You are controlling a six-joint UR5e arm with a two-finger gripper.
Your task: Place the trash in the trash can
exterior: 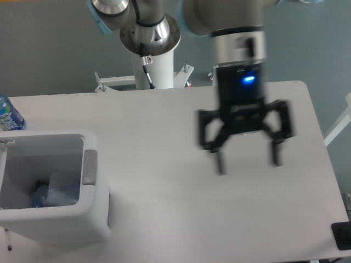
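Fingers (221,163) spread wide, nothing between them, blurred in the frame. Gripper (247,161) hanging above the right half of the white table (164,137), blue light lit on its body. Well apart, at the table's left edge: white trash can (90,211) with grey tab (90,166) on its right rim. Inside, on the bottom, clear crushed plastic bottle (52,193); carton not distinguishable. Beyond the can, at the far left edge, blue-labelled bottle (7,116) standing on the table.
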